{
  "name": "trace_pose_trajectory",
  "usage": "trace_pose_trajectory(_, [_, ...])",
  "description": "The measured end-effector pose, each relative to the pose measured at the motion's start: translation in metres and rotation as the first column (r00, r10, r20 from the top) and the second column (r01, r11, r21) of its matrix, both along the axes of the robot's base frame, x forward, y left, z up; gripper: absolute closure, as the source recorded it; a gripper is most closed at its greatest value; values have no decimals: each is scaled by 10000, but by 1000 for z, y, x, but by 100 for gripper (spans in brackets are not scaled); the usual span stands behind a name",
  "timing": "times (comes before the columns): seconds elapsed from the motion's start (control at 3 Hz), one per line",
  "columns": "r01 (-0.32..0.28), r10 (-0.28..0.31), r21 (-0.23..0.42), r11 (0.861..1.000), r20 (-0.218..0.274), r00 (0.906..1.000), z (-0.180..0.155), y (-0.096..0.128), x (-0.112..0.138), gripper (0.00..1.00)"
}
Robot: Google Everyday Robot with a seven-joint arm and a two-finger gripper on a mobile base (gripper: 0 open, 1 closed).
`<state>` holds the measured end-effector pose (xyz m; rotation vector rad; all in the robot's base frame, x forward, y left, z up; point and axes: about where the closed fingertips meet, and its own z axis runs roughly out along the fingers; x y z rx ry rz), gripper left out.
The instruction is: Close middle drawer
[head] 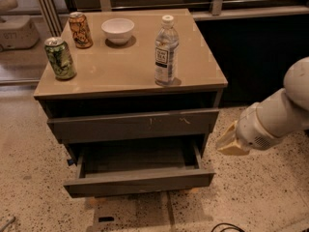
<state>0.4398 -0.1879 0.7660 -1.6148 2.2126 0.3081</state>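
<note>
The middle drawer (140, 181) is pulled way out, plain dark grey-brown front, down-left of the gripper (231, 143); can't tell how open that is.

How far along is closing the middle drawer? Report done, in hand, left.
Done: nothing yet; the middle drawer stands pulled well out of the cabinet. In hand: the gripper hangs right of the drawer's front corner, touching nothing. Left: bring it to the front and push until flush with the scratched drawer front above.
</note>
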Motion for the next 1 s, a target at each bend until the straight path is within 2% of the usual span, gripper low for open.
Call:
trace_pose_trajectory(0.33, [-12,52,780,9970,-503,9987,-62,14,6,100])
trace_pose_trajectory(0.67, [-89,136,848,9964,-549,9984,-75,15,7,100])
trace_pose_trajectory(1.0, [-682,707,755,9948,-300,9970,-102,19,3,100])
